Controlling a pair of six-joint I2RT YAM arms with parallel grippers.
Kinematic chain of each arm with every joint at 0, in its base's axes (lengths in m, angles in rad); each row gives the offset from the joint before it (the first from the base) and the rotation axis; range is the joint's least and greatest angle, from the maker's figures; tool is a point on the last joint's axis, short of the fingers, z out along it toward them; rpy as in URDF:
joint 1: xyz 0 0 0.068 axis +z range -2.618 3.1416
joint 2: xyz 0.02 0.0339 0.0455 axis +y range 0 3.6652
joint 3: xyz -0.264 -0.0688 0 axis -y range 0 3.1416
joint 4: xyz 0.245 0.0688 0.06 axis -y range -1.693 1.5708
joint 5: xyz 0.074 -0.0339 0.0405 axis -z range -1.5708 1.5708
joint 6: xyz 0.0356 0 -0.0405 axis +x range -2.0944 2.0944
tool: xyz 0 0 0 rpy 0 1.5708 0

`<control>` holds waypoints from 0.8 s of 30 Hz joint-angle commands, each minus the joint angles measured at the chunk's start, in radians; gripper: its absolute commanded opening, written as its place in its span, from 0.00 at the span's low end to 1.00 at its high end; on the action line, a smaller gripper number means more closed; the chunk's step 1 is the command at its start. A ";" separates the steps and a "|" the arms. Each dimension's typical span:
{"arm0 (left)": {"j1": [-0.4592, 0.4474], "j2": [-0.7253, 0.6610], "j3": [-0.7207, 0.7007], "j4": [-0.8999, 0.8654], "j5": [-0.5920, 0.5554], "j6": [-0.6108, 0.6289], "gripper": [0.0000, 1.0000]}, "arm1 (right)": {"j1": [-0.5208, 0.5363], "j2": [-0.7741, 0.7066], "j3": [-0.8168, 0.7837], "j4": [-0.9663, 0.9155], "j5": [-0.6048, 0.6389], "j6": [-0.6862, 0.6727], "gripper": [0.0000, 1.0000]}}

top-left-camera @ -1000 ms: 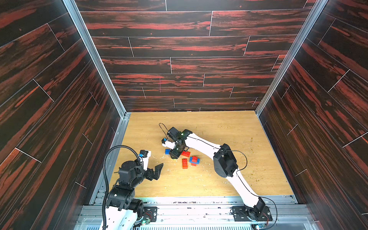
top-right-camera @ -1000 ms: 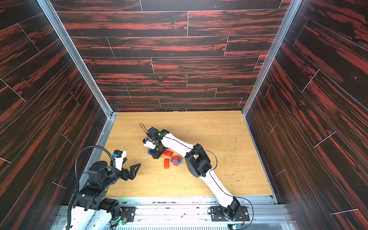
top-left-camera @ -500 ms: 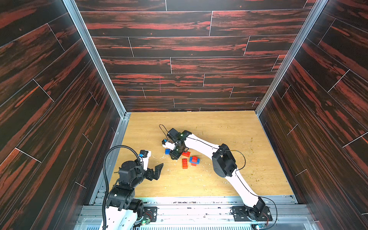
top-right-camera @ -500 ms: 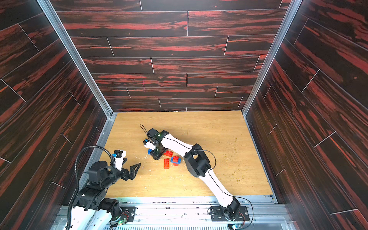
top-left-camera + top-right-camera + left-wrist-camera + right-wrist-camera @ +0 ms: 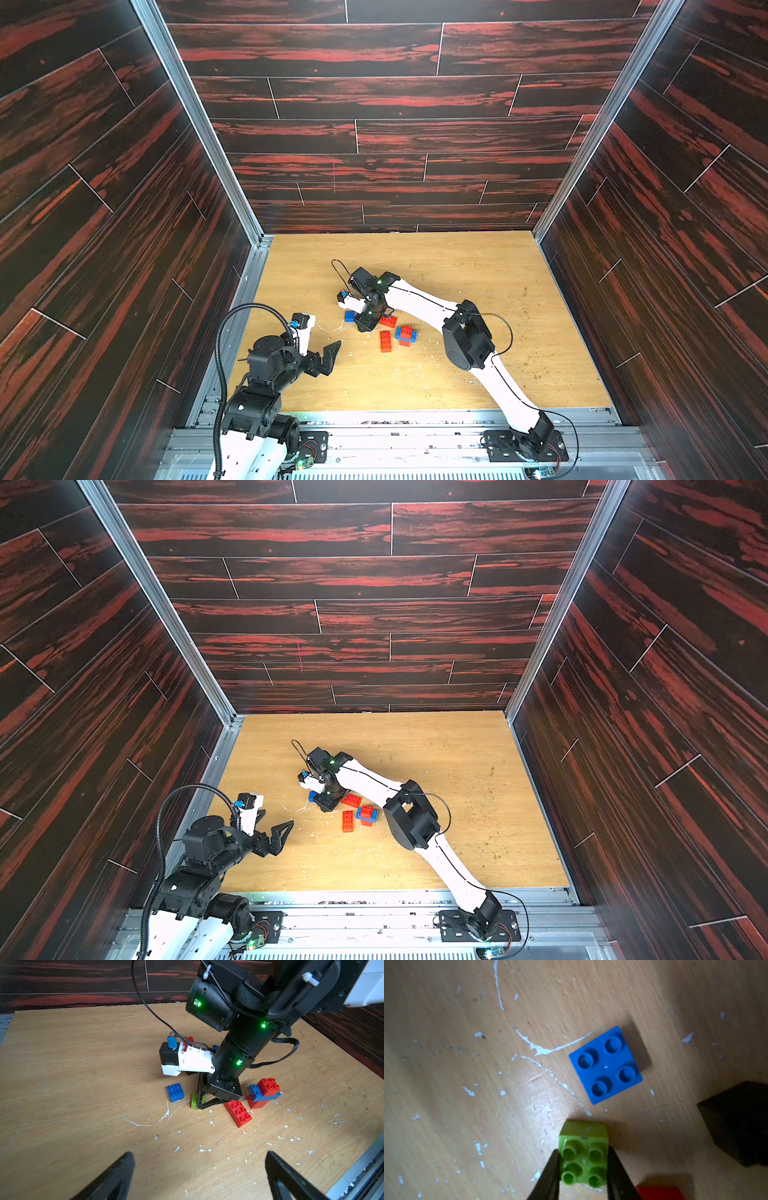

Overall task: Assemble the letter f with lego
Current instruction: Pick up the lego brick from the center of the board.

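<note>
My right gripper (image 5: 583, 1150) reaches down among the lego at the table's middle. Its two black fingers press both sides of a lime green square brick (image 5: 583, 1159), which rests on the wood (image 5: 195, 1100). A blue square brick (image 5: 605, 1065) lies loose just beyond it, also seen in both top views (image 5: 350, 316) (image 5: 312, 796). On the gripper's other side are a red oblong brick (image 5: 238, 1112) and a red-and-blue stack (image 5: 262, 1093). My left gripper (image 5: 199, 1153) hangs open and empty near the front left (image 5: 322, 349).
A red brick (image 5: 188, 1040) and a blue one (image 5: 215, 1047) peek out behind the right wrist. A black block (image 5: 737, 1122) sits near the blue square brick. Another red brick (image 5: 388, 321) lies by the right gripper. Dark walls enclose the wooden table (image 5: 472, 392), which carries white flecks.
The right gripper's jaws have drawn in onto the green brick while the arm has shifted only slightly. The left arm has not moved.
</note>
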 commanded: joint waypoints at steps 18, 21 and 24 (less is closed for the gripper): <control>-0.003 0.005 0.004 0.003 -0.007 0.005 1.00 | -0.074 -0.482 -0.502 0.044 -0.104 -0.389 0.24; -0.004 0.007 0.004 0.003 -0.009 0.004 1.00 | -0.091 -0.538 -0.556 0.068 -0.120 -0.377 0.24; -0.003 0.007 0.004 0.002 -0.015 0.002 1.00 | -0.102 -0.586 -0.599 0.079 -0.112 -0.379 0.24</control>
